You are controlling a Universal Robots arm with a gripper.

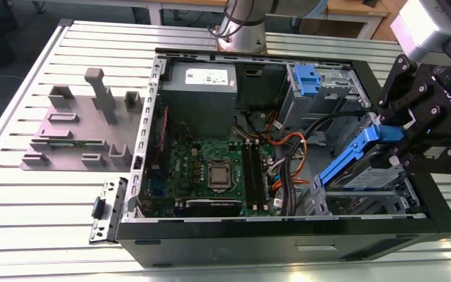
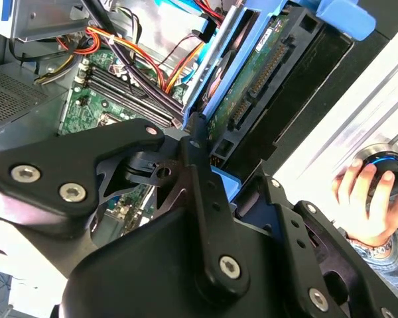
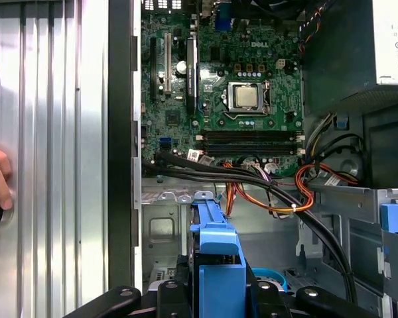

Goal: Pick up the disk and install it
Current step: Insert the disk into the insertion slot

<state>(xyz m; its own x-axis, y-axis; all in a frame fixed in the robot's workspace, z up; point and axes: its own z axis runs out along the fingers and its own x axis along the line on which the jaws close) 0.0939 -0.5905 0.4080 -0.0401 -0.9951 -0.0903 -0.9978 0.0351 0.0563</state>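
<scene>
The disk (image 1: 349, 163), a grey drive in a blue caddy, hangs tilted over the metal drive bay (image 1: 366, 202) at the exterior view's right, inside the open computer case (image 1: 288, 226). My black gripper (image 1: 401, 144) is shut on its upper end. In the second wrist view the disk (image 2: 252, 86) shows its green circuit-board underside and blue frame, running away from the gripper (image 2: 205, 165). The first wrist view has the blue caddy of the disk (image 3: 215, 258) clamped between the fingers (image 3: 176, 295), above the bay floor.
A second blue caddy (image 1: 307, 79) sits in the far bay beside the grey power supply (image 1: 200, 88). Orange and black cables (image 3: 278, 192) cross between the motherboard (image 3: 232, 86) and the bay. A grey fixture (image 1: 77, 126) stands left of the case. A person's hand (image 2: 365, 199) rests on the table.
</scene>
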